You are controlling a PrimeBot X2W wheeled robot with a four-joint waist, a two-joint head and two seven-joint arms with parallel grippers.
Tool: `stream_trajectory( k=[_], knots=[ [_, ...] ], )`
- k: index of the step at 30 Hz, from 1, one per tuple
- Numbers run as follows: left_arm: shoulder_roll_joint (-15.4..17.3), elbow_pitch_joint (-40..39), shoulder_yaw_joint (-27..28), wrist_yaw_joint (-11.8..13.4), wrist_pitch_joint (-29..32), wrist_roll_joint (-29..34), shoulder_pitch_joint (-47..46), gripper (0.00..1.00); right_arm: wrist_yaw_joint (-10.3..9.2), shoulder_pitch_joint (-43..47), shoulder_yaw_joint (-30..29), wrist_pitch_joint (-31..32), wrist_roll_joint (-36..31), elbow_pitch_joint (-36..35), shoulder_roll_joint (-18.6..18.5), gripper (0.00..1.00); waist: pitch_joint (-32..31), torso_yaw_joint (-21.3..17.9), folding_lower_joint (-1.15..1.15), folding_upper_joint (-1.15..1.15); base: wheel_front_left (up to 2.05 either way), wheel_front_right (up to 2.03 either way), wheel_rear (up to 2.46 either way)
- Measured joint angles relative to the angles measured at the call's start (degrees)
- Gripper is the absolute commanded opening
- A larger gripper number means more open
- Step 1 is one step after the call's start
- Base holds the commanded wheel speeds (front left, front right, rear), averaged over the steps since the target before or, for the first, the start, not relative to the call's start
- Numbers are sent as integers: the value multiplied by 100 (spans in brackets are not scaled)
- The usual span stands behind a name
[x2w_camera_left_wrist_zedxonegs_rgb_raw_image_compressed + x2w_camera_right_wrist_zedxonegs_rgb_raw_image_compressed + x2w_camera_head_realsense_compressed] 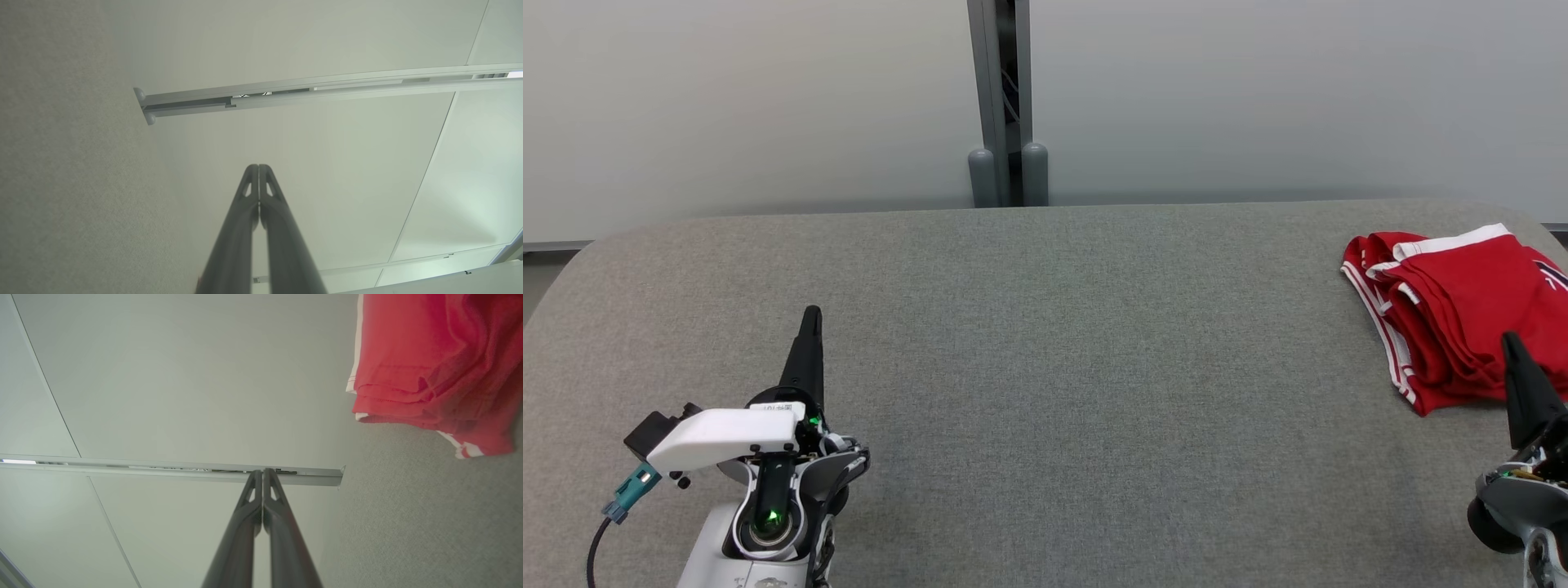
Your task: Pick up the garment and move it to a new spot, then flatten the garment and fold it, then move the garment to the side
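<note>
Closest to the lens in the head view, at the lower left of the frame, sits the left gripper [811,314]. Its white wrist housing is below it, and its two dark fingers are pressed into a single spike pointing up the frame, holding nothing. At the lower right edge the right gripper [1511,341] is likewise pinched together and empty. Its tip overlaps the near hem of the garment [1462,302] in the picture; whether they touch I cannot tell. The garment is red with white trim and lies bunched in several layers at the right end of the grey cloth-covered table [1045,367], well apart from the left gripper. A pale wall [768,106] and a grey post [1005,98] stand behind, at top centre.

Left wrist view: the fingers [241,228] rise from the bottom middle with their tips touching and nothing between them. Grey table surface runs down the left of the frame, with wall to the right.

Right wrist view: the fingers [282,531] meet at their tips in mid-frame, empty. The garment [429,355] occupies the upper right corner, resting on the table with its stacked hems and white edging turned toward the gripper.

The cloth is probably light, soft and limp, so it should sag and open out when lifted, and the layers may slide apart. The stitched, white-banded edge looks like the firmest place to pinch, near a corner on the right gripper's side.
</note>
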Motion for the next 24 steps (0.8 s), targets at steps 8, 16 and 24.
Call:
stream_trajectory(
  k=[8,16,24],
  knots=[
    [0,0,0,0,0,0,0,0,0,0,1,0,1,0,-1,0,0,0,0,0,0,0,0],
    [0,0,0,0,0,0,0,0,0,0,4,0,9,0,-2,0,0,0,0,0,0,0,0],
    [0,0,0,0,0,0,0,0,0,0,8,0,9,0,-4,0,0,0,0,0,0,0,0]
  ],
)
